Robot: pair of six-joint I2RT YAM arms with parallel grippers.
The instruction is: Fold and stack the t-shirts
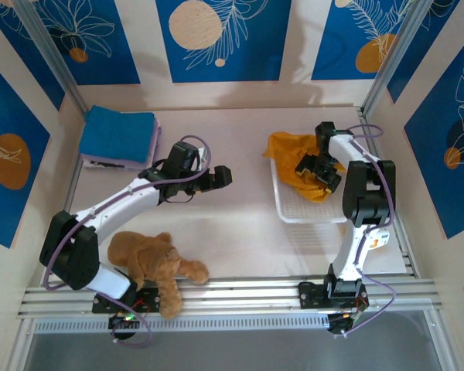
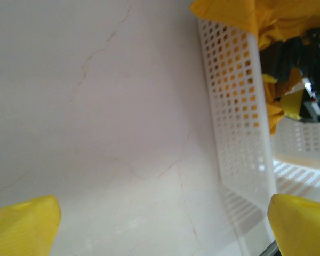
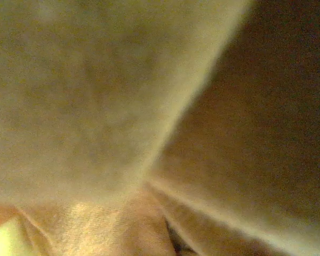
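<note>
top external: left fingers (image 1: 221, 176) spread wide, empty; right fingers (image 1: 317, 171) buried in orange t-shirt (image 1: 286, 145), open.

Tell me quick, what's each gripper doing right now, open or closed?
Left gripper: open, holding nothing.
Right gripper: down in the orange shirt; open.

brown plush teddy (image 1: 151, 263): sprawled at near-left bench edge, one leg over metal rail (image 1: 240, 292) | white perforated plastic basket (image 1: 301, 205): right of centre on pale bench (image 1: 232, 224) | blue floral wall panels (image 1: 216, 39): behind

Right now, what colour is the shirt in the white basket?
Mustard-orange shirt, clearest in the top external view.
</note>
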